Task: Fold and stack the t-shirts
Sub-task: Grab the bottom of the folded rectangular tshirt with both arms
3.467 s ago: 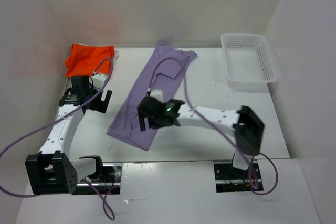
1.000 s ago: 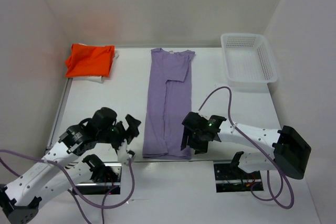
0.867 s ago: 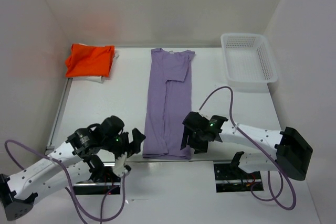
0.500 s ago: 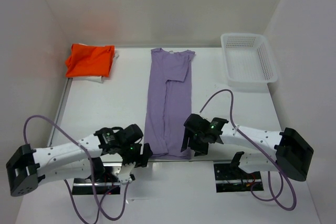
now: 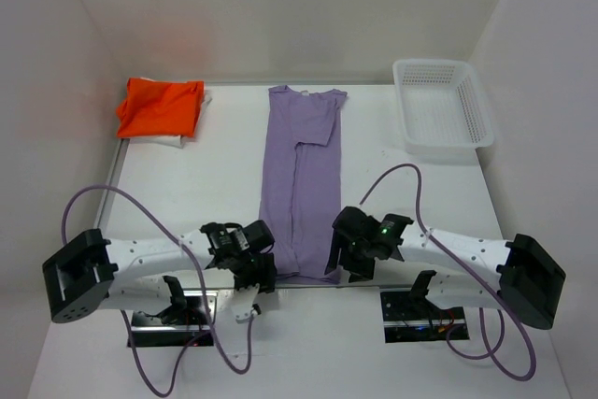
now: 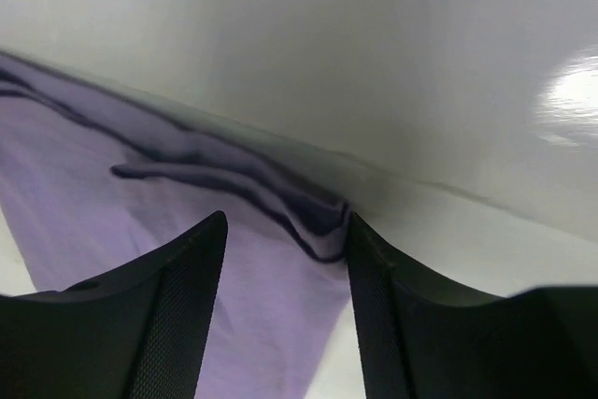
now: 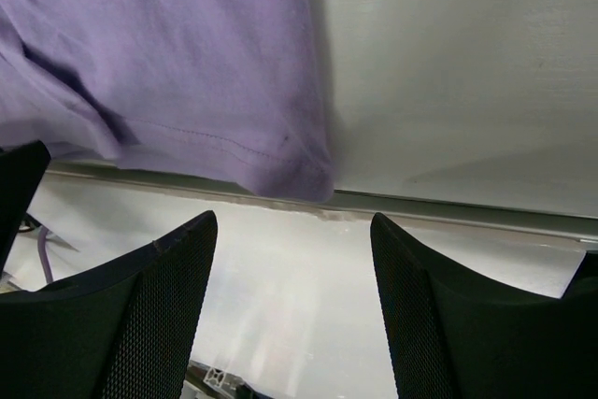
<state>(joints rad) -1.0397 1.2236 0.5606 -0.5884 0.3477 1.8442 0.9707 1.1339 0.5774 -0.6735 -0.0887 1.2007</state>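
L fingers point(image 6: 177, 320) reached lavender tee point(image 5: 299, 175) near-L hem corner; R fingers point(image 7: 159, 315) at near-R; both parted.

purple t-shirt point(image 6: 271, 324) between the jaws: soft matt cloth, wrinkly | finger pads point(image 6: 177, 324): black, rough mesh | table point(image 6: 374, 63) past the jaws: white, smooth, shiny

The left arm point(image 5: 149, 259) lies stretched low and to the right from its base, with the left gripper point(image 5: 257, 273) tipped downward at its end. In the wrist view its fingers point(image 6: 177, 324) stand apart with a clear gap (not pressed together). The right arm point(image 5: 458, 249) mirrors it, reaching low to the left, and the right gripper point(image 5: 344, 257) has its fingers point(image 7: 154, 315) spread wide. The two grippers sit near each other without touching.
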